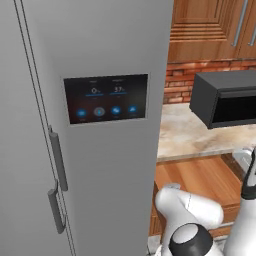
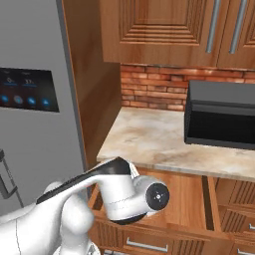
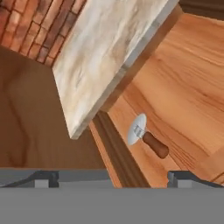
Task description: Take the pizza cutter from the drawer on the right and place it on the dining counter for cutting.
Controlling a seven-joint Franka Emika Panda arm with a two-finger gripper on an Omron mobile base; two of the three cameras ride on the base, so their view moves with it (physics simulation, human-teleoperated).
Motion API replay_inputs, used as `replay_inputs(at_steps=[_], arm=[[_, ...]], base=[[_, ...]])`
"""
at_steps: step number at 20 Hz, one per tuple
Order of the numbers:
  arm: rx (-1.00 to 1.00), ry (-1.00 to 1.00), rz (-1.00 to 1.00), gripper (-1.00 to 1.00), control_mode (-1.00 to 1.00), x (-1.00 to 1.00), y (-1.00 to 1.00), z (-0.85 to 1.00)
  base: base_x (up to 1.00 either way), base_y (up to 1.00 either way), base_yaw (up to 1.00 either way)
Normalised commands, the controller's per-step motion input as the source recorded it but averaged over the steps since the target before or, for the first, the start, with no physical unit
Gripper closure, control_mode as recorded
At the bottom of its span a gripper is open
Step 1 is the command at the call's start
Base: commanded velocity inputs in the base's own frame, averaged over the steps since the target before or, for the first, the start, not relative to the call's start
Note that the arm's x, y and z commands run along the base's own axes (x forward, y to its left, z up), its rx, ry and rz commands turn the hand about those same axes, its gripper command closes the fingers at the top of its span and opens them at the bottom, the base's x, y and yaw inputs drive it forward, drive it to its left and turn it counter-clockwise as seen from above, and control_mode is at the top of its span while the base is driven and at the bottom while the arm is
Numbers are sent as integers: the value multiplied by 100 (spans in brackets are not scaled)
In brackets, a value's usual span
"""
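The drawer (image 2: 191, 199) under the stone worktop stands pulled open, its lighter orange wood floor showing (image 1: 200, 180). In the hand view the pizza cutter (image 3: 145, 136) lies on the drawer floor (image 3: 188, 96) close to the side wall, with a round silver blade and a short brown handle. My gripper (image 3: 113, 179) hovers above the drawer, open, its two fingertips (image 3: 43, 179) spread wide with nothing between them; the cutter sits a little ahead of them, towards the right tip. The dining counter is out of view.
A tall grey fridge (image 1: 75, 150) with a dark touch panel stands directly to the left. A black microwave (image 2: 219, 119) sits on the beige worktop (image 2: 149, 139) above the drawer, in front of a brick wall. Wooden cabinets (image 2: 164, 30) hang overhead.
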Motion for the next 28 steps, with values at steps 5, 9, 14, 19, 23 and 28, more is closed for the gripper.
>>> replay_inputs(at_steps=[5, 9, 14, 19, 23, 28], arm=[[-26, 26, 61, -100, -100, 42, -18, -2], [-25, 24, 63, -100, -100, 40, -16, -8], [-32, 33, 35, -100, -100, 25, 28, -26], [-31, 19, 13, -100, -100, 17, 67, -61], [-18, 1, 3, -100, -100, 0, 44, -55], [-13, -4, 0, -100, -100, 0, 25, -59]], base=[[0, 0, 0], [0, 0, 0], [0, 0, 0], [0, 0, 0], [0, 0, 0], [0, 0, 0]])
